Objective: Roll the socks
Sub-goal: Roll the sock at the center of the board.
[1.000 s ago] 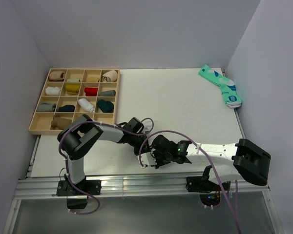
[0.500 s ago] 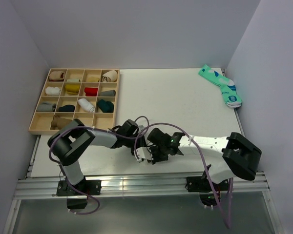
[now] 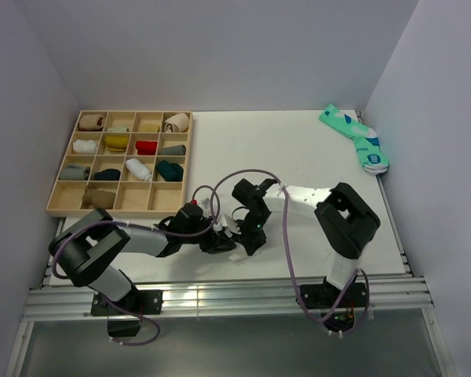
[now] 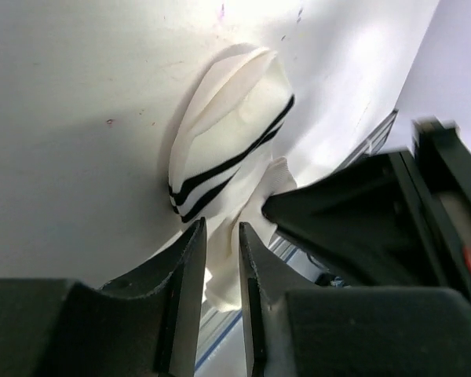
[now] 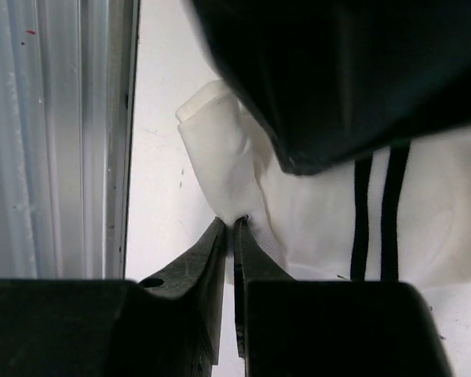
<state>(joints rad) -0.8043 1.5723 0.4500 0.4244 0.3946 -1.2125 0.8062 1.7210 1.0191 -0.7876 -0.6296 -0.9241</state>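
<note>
A short white sock (image 4: 228, 141) with dark cuff stripes lies bunched on the white table near its front edge. In the top view it is mostly hidden under both wrists. My left gripper (image 4: 220, 228) (image 3: 222, 242) sits at the sock's near end, its jaws a narrow gap apart with white fabric in the gap. My right gripper (image 5: 234, 221) (image 3: 247, 239) is shut on a fold of the white sock (image 5: 314, 212), beside the table's front rail. A teal pair of socks (image 3: 357, 140) with white-blue marks lies at the far right corner.
A wooden compartment tray (image 3: 61, 191) holding several rolled socks stands at the back left. The metal front rail (image 3: 220, 294) runs just below the grippers. Walls close in the table on the left, back and right.
The right arm has folded in and now reaches the sock from behind, with its jaws closed on the fabric. The left arm has dropped lower and leftward, and its jaws have parted slightly.
</note>
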